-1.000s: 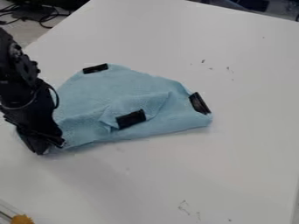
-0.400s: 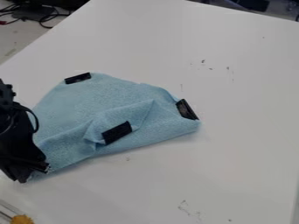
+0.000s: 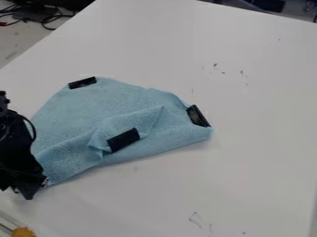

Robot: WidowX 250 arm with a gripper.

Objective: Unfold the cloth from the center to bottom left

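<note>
White surface (image 3: 235, 171), half-folded cloth (image 3: 84, 111). Unfolding seems midway; next, draw the center flap (image 3: 132, 122) bottom-left. Can't tell if the hand (image 3: 36, 188) pinches.

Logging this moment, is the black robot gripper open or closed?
Gripper, at the light blue cloth's lower left: open, closed or holding it, can't be told.

The surface (image 3: 248, 148) is smooth and white, with dark scuffs (image 3: 215, 68) at 1 o'clock and fainter marks (image 3: 197, 220) between 5 and 6. Its straight edge slants from 11 o'clock down to 10. Beyond that lies a pale area (image 3: 22, 44), floor or furniture, I can't tell which, with tangled black cables (image 3: 38, 17) toward 11. Blurred dark shapes (image 3: 269, 5) sit past the far edge at 1. The light is soft.
</note>
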